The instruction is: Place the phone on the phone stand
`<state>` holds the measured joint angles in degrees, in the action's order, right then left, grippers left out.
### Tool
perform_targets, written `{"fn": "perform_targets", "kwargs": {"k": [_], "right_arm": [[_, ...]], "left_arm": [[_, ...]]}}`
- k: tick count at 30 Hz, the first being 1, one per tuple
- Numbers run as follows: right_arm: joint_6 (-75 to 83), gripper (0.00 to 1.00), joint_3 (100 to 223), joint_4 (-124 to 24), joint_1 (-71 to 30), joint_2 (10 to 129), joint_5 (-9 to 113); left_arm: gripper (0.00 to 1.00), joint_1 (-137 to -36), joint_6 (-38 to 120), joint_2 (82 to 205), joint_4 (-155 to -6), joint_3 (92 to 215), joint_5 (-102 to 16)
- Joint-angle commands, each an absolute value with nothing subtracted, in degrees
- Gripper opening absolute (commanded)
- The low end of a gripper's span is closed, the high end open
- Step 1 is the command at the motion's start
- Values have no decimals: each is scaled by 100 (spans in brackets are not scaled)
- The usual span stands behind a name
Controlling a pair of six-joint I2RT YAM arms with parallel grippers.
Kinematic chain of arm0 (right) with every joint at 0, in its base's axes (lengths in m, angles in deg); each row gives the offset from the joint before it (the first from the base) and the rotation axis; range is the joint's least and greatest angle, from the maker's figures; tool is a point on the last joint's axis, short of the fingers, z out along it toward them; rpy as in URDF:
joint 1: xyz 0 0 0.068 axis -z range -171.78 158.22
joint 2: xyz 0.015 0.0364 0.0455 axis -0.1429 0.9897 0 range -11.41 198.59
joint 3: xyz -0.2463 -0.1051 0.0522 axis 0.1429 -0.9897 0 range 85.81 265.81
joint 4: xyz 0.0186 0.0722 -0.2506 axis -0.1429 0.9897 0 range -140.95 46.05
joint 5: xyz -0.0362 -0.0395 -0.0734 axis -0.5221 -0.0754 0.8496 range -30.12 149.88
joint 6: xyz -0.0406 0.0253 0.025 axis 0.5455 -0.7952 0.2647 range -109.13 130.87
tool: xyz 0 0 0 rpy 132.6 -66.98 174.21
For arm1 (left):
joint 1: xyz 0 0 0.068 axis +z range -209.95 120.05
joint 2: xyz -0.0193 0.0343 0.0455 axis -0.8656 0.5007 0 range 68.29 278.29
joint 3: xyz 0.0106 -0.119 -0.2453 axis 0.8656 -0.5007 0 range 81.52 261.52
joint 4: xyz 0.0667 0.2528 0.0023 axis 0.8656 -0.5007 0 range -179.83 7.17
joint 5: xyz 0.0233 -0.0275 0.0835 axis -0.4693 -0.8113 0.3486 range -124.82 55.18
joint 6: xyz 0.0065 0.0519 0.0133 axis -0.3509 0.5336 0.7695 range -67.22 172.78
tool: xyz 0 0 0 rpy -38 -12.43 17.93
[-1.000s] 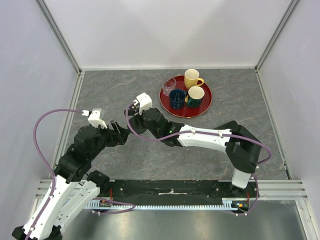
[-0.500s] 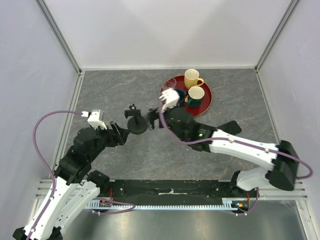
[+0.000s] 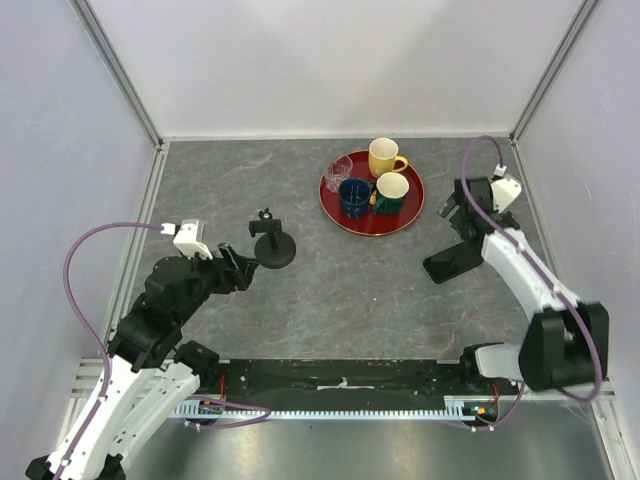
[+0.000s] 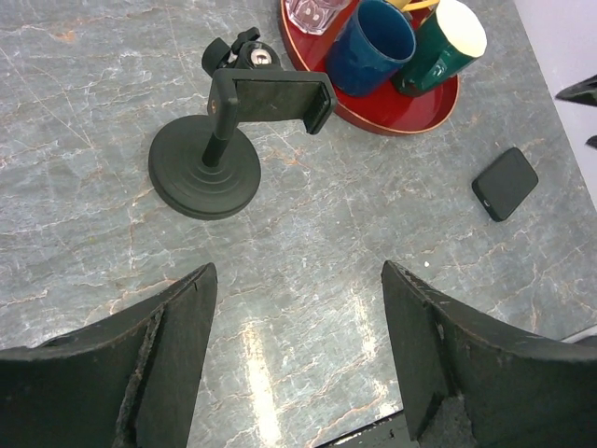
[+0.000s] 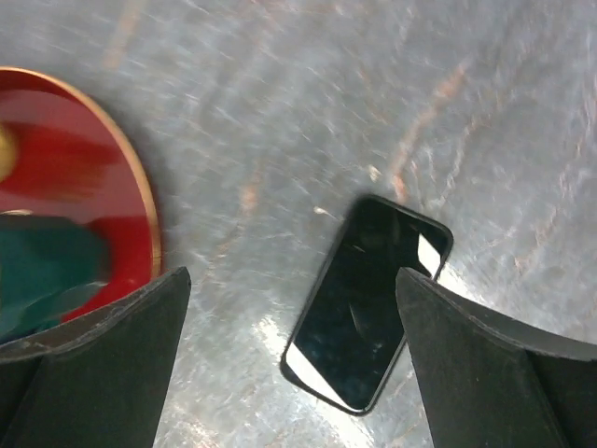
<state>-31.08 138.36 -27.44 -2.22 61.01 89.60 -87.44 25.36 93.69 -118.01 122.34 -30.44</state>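
- table [image 3: 350, 290]: grey, marbled with pale veins and faint rust streaks.
- phone [image 5: 366, 303]: black case, glossy dark screen with bright reflections.
- phone stand [image 4: 207, 173]: matt black throughout.
- tray [image 4: 410, 110]: red, with a thin orange rim.
- rear mug [image 3: 384, 157]: pale yellow.
- left mug [image 3: 354, 197]: dark blue.
- right mug [image 3: 391, 192]: dark green outside, cream inside.
- glass [image 3: 339, 168]: clear, colourless.
- walls [image 3: 330, 60]: plain white.

Bare counter [image 3: 340, 300] runs wide along the near edge and between the phone stand [image 3: 272, 246] and the red tray [image 3: 362, 226]. Cups [image 3: 391, 190] on the tray block the way near the far edge. The phone [image 3: 452, 262] lies flat by the right edge, room all around.
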Motion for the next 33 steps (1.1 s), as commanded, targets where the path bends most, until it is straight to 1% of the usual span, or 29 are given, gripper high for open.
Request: {"fn": "perform_targets", "kwargs": {"k": [1, 2, 3, 5, 6, 11, 16, 23, 26, 29, 33], "right_arm": [[-3984, 98, 14740, -1177, 285, 7276, 8135], [-3958, 98, 15151, -940, 329, 7871, 8089], [-3949, 98, 15355, -494, 364, 8146, 8072], [-3958, 98, 15733, -183, 356, 8752, 8063], [-3984, 98, 15726, -164, 356, 8851, 8028], [-4440, 98, 15279, -524, 373, 8764, 8115], [-4757, 98, 14971, -954, 593, 8852, 7510], [-5486, 98, 13891, -1394, 1076, 8483, 7377], [-5636, 98, 13618, -1526, 1085, 8369, 7272], [-5794, 97, 13652, -1378, 1094, 8386, 7280], [-5489, 98, 13810, -1394, 1059, 8448, 7122]], "left_arm": [[77, -8755, 2747, 9316, -11527, 12177, -3007], [77, -8755, 2747, 9316, -11527, 12186, -3007], [76, -8755, 2747, 9316, -11535, 12186, -2998], [76, -8755, 2738, 9298, -11544, 12186, -2990], [76, -8755, 2738, 9281, -11544, 12186, -2990], [76, -8755, 2738, 9254, -11536, 12177, -2972], [75, -8755, 2738, 9281, -11535, 12177, -2946], [75, -8755, 2747, 9386, -11492, 12160, -2963], [74, -8755, 2756, 9448, -11474, 12160, -3007], [74, -8755, 2756, 9457, -11483, 12177, -3016], [74, -8755, 2747, 9413, -11474, 12151, -2990]]}}
